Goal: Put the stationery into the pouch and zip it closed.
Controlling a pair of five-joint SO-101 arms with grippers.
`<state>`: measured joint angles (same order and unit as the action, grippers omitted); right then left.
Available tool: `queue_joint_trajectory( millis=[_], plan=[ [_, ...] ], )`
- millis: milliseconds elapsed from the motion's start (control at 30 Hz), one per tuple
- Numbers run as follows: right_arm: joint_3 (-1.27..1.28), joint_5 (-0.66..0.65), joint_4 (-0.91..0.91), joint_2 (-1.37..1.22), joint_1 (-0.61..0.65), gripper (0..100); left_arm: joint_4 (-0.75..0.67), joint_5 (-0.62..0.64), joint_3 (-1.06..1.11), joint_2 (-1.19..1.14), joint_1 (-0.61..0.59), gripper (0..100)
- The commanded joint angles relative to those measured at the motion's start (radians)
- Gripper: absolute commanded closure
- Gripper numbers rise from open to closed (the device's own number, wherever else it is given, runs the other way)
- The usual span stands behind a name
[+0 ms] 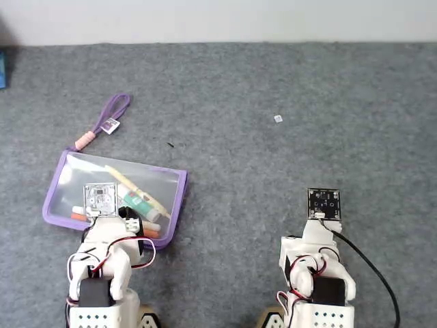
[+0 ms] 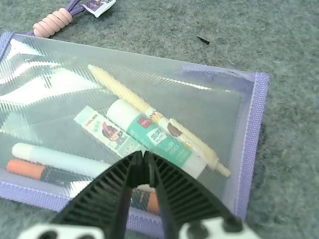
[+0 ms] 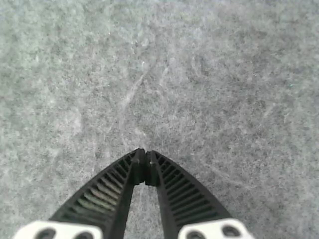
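A clear pouch with purple trim [image 1: 61,174] [image 2: 249,119] lies flat on the grey carpet at the left. Inside it I see a yellow pencil [image 2: 149,112], a white-and-green glue stick [image 2: 154,137], a flat eraser [image 2: 104,132], a white marker [image 2: 55,159] and an orange marker [image 2: 30,170]. A purple strap with a pink bead pull [image 1: 85,140] [image 2: 52,21] trails from its far corner. My left gripper [image 2: 143,158] hovers shut over the pouch's near edge, holding nothing. My right gripper [image 3: 144,158] is shut above bare carpet, and its arm [image 1: 317,260] stands at the right.
A tiny white scrap [image 1: 278,119] lies on the carpet far right of the pouch, and a small dark speck [image 1: 171,144] [image 2: 203,40] sits just beyond the pouch. A pale wall [image 1: 218,20] borders the far edge of the carpet.
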<state>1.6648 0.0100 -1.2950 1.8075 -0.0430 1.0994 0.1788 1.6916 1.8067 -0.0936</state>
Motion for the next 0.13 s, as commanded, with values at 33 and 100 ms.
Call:
queue_joint_trajectory(
  millis=[33, 100],
  plan=[
    [0.018, -0.008, -0.012, 0.005, 0.007, 98.7, 0.002, 0.008, -0.008, 0.011, -0.002, 99],
    [0.018, -0.008, -0.012, 0.005, 0.007, 98.7, 0.002, 0.008, -0.008, 0.011, -0.002, 99]
  ],
)
